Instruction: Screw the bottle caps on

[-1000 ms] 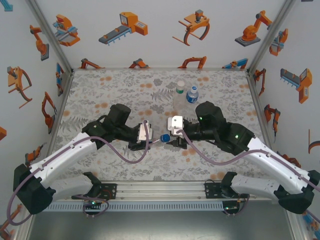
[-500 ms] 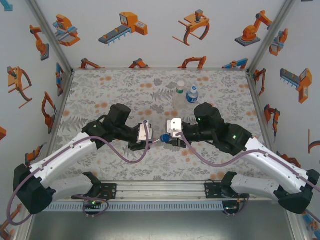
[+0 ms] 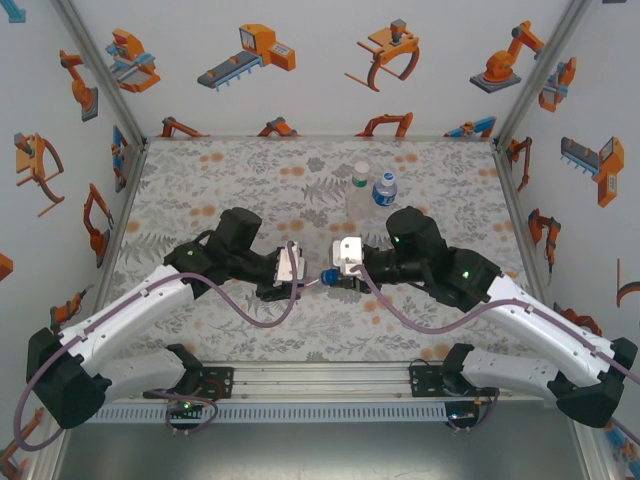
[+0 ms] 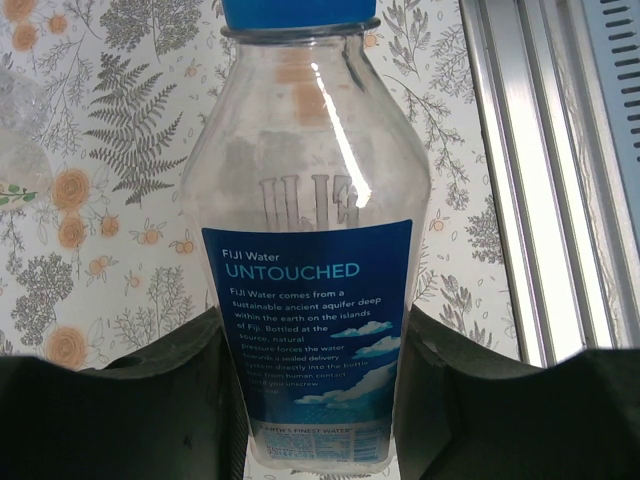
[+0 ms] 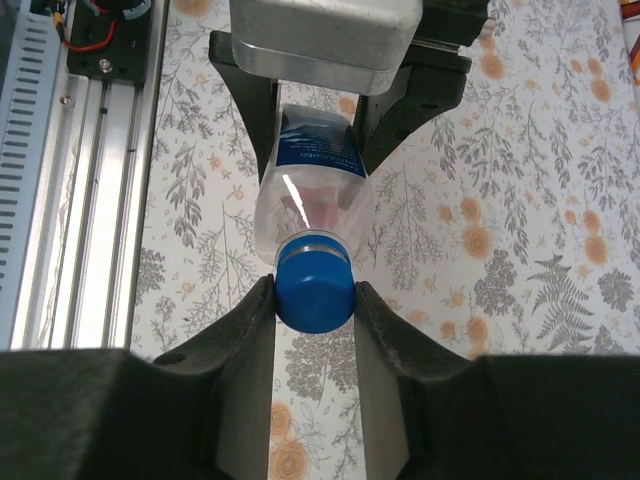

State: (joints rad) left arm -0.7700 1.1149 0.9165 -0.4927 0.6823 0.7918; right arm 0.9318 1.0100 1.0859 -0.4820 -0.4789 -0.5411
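A clear bottle with a blue label lies on its side in the air between the two arms. My left gripper is shut on its labelled body, a finger pressed on each side. The blue cap sits on that bottle's neck, and my right gripper is shut on it, both pads touching the cap's sides. From above, the blue cap shows between the left gripper and the right gripper. Two more bottles stand upright at the back centre with caps on top.
The aluminium rail with both arm bases runs along the near table edge, just below the held bottle. Printed walls close the table on the left, right and back. Purple cables loop under both wrists.
The right gripper has slid slightly left onto the blue cap and its jaws have closed on it. The left arm and bottle have stayed still.
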